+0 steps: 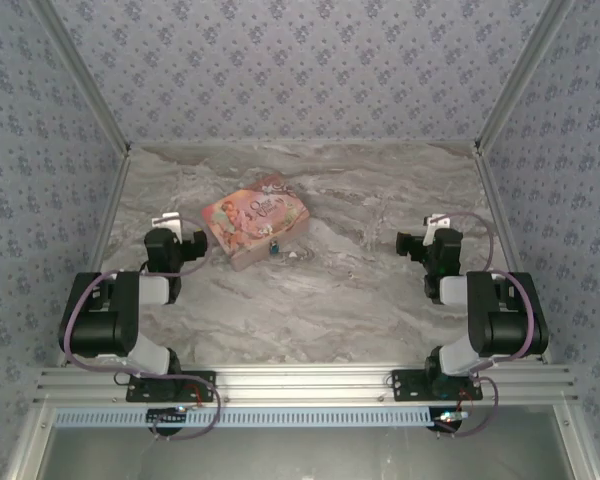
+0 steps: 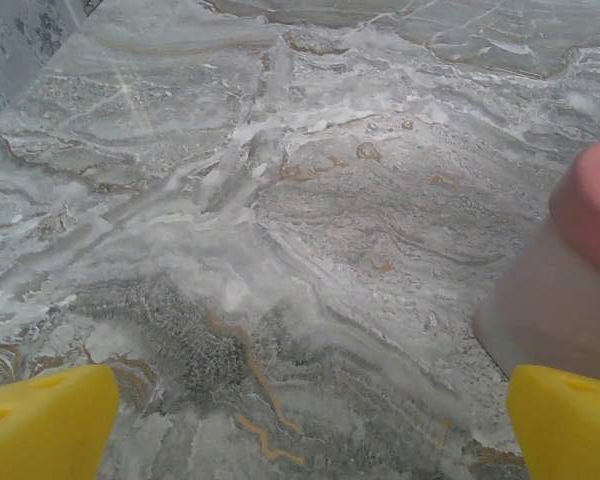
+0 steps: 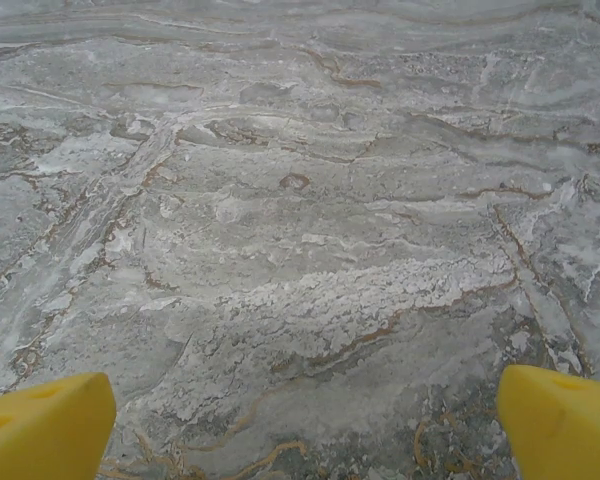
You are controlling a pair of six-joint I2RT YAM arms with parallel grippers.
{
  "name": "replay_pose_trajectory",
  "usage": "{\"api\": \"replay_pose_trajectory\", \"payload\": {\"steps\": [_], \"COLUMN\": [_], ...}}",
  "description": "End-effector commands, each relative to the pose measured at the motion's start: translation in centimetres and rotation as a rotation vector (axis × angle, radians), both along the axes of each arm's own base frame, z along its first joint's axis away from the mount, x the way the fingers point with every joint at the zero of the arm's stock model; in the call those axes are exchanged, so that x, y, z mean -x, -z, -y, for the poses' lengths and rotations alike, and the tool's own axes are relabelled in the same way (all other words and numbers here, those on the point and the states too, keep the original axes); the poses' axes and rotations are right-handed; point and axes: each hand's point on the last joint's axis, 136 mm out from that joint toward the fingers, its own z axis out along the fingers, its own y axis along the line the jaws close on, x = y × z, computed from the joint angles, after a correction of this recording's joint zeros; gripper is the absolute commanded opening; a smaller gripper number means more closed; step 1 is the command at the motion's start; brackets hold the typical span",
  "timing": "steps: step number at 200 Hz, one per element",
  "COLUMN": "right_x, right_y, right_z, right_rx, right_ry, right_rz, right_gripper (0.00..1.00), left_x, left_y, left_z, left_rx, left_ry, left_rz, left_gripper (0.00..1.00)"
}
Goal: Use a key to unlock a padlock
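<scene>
The padlock [image 1: 274, 246] is a tiny blue-teal body hanging on the near right side of the pink box. The key [image 1: 293, 254] is a small pale sliver right beside it. My left gripper [image 1: 180, 232] hovers left of the box, open, and its yellow fingertips [image 2: 42, 422] stand far apart over bare marble. My right gripper [image 1: 422, 236] hangs over the right side of the table, well to the right of the padlock. It is open too, and nothing lies between its yellow fingertips [image 3: 565, 422].
A pink illustrated box [image 1: 255, 228] lies at an angle in the middle of the table [image 1: 360, 290]; its blurred corner [image 2: 570, 290] sits close to my left gripper's right finger. Patterned walls enclose the table on three sides.
</scene>
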Motion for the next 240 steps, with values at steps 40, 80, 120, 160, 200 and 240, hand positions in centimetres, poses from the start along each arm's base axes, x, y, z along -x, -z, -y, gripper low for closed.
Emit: {"api": "replay_pose_trajectory", "payload": {"steps": [40,80,120,160,200,240], "right_x": [-1.13,-1.13,-1.14,-1.13,-1.15,-1.2], "right_y": [-1.3,-1.27,-1.27,-1.26,-1.28,-1.28], "right_z": [0.13,0.12,0.11,0.12,0.11,0.14], "right_rx": [0.028,0.029,0.028,0.031,0.028,0.028], "right_ry": [-0.015,-0.015,-0.015,-0.015,-0.016,-0.016], "right_rz": [0.049,0.048,0.048,0.047,0.047,0.047], "right_gripper": [1.0,1.0,1.0,1.0,1.0,1.0], "left_x": [-1.27,-1.29,-1.29,-1.29,-1.28,-1.37], "left_y": [-1.52,-1.56,-1.57,-1.56,-1.48,-1.54], "left_z": [0.07,0.05,0.1,0.05,0.12,0.05], "left_rx": [-0.019,-0.018,-0.018,-0.018,-0.014,-0.004], "left_ry": [0.023,0.023,0.024,0.023,0.028,0.032], "left_rz": [0.059,0.06,0.06,0.06,0.057,0.057], "left_gripper": [1.0,1.0,1.0,1.0,0.99,0.99]}}
